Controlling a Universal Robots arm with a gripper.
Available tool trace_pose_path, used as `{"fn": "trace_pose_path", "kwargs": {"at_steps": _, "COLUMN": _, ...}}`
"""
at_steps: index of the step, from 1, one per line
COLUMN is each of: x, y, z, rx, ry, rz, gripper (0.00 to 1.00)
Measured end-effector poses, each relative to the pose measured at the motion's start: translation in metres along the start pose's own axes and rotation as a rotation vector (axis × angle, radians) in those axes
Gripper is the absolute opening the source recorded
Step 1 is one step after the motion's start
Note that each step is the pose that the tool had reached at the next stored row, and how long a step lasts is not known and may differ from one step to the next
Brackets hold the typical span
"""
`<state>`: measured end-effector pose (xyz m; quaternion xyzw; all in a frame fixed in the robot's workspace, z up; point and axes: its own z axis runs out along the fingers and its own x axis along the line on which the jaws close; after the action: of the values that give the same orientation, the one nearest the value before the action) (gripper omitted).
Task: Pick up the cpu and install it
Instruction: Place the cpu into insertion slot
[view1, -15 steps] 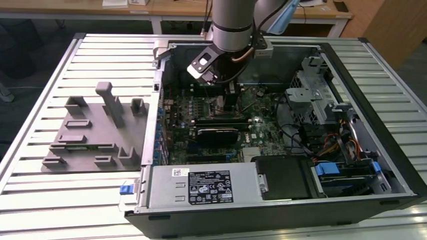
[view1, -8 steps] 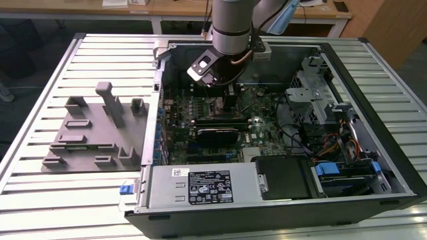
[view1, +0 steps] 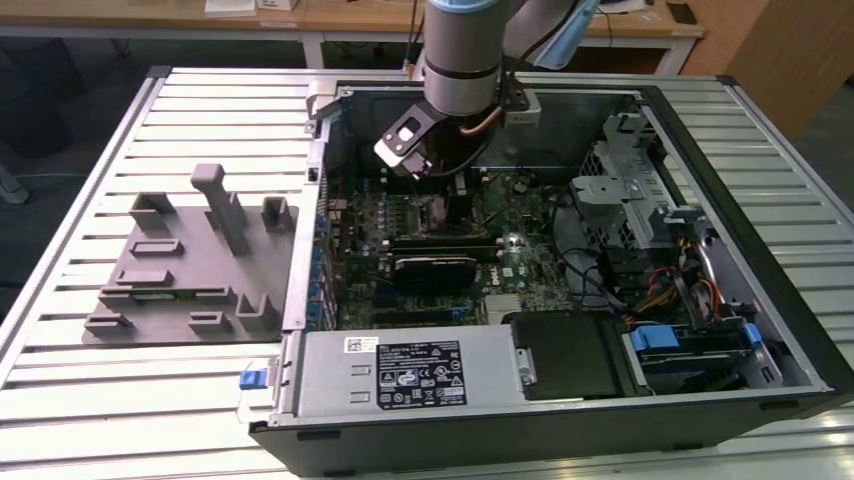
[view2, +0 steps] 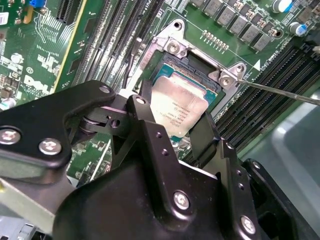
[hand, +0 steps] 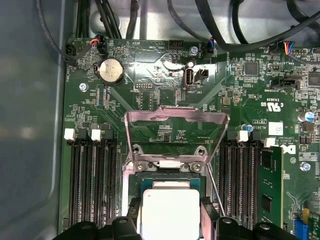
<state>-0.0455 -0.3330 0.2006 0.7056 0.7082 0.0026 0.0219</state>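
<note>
"One pincer in there. Is it holding anything?"

"Yes, it pinches the cpu by two opposite edges, right at the open socket on the green board inside the computer case. The metal flap stands raised. Seated or not, I cannot tell."

On the power supply: black-and-white sticker, dense small print and symbols, too fine to make out; smaller white label near it. On the circuit board: white lettering beside connectors and slots, one white printed sticker; a large white logo in the second wrist view. On the cpu: several faint grey lines of print across its metal top, not legible.
</note>
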Motion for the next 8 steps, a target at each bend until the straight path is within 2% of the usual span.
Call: {"fn": "trace_pose_path", "kwargs": {"at_steps": 8, "x": 0.0001, "y": -0.0016, "z": 0.0041, "rx": 0.0003, "ry": -0.0003, "rz": 0.007, "gripper": 0.55}}
